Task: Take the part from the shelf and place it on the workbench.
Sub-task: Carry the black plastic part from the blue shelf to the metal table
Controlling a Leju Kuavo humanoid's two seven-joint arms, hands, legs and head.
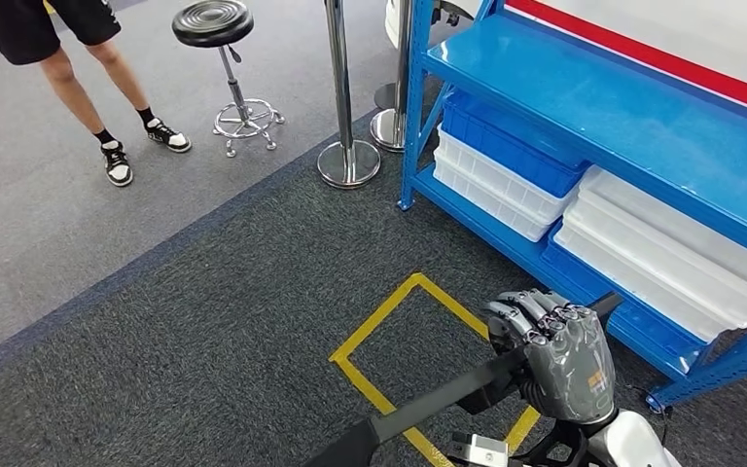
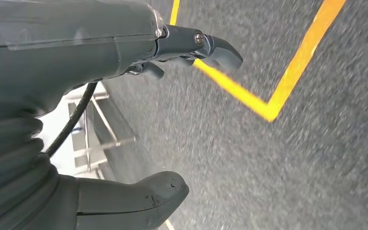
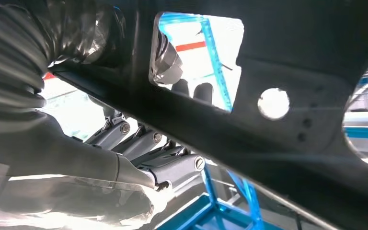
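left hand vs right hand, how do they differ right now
The right hand grips a long flat black part; the left hand holds nothing.
The right hand's fingers are curled around the part, while the left hand's fingers and thumb are apart.
The right hand is raised near the blue shelf; the left hand faces the dark carpet with its yellow tape line.
Both are grey with dark fingers.
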